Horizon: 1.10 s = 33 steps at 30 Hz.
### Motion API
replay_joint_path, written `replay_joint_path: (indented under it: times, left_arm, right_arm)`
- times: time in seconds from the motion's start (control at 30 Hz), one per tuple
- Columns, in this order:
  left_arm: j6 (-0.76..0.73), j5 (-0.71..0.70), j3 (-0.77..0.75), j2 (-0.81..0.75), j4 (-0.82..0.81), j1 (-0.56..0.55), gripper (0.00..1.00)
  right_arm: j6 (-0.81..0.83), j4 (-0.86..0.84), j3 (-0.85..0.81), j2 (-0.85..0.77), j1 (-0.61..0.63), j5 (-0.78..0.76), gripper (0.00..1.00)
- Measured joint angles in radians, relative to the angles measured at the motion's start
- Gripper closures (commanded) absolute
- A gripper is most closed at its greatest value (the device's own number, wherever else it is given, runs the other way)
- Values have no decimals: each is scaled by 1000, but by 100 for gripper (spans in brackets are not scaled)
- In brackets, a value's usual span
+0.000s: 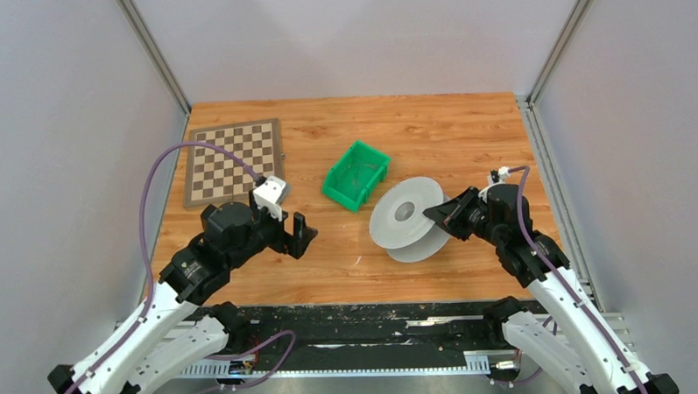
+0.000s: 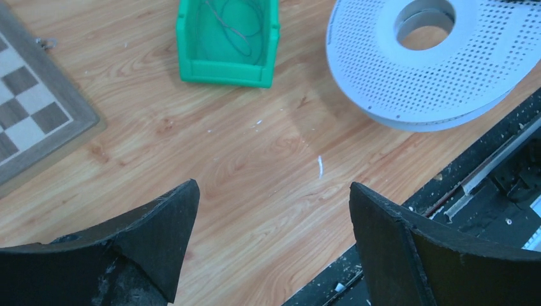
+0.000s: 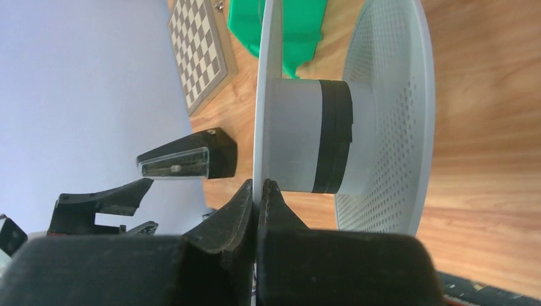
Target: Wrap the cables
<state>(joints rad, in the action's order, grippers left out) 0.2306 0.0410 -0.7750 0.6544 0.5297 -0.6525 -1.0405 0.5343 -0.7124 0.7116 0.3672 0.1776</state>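
Note:
The pale grey two-disc spool [image 1: 407, 217] sits tilted at the table's centre right. It also shows in the left wrist view [image 2: 421, 70]. My right gripper [image 1: 441, 213] is shut on the rim of one disc, as the right wrist view [image 3: 261, 185] shows. The spool's hub [image 3: 296, 134] carries a black band [image 3: 335, 137]. A hair-thin strand of cable [image 2: 236, 25] lies looped inside the green bin [image 2: 226, 64]. My left gripper [image 1: 301, 238] is open and empty, hovering over bare wood left of the spool [image 2: 273, 186].
The green bin [image 1: 355, 175] stands just behind and left of the spool. A chessboard [image 1: 233, 162] lies at the back left. A black rail [image 1: 376, 332] runs along the table's near edge. Grey walls enclose the sides and back.

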Motion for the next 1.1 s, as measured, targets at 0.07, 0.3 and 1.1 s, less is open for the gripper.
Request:
replay_joint_path:
  times: [0.07,0.3,1.1]
  left_arm:
    - [-2,-79,-21,19,-4,-101,8]
    - [-187,-446,-8,94,-189,-578,11]
    - [-721,-785,8,626,-742,-890,28]
  right_arm:
    - [-60,1,13,-14,14,9,100]
    - [-192,-2,36,-29,30,37,100]
    - [-268,-47,110,-111,31,115,100]
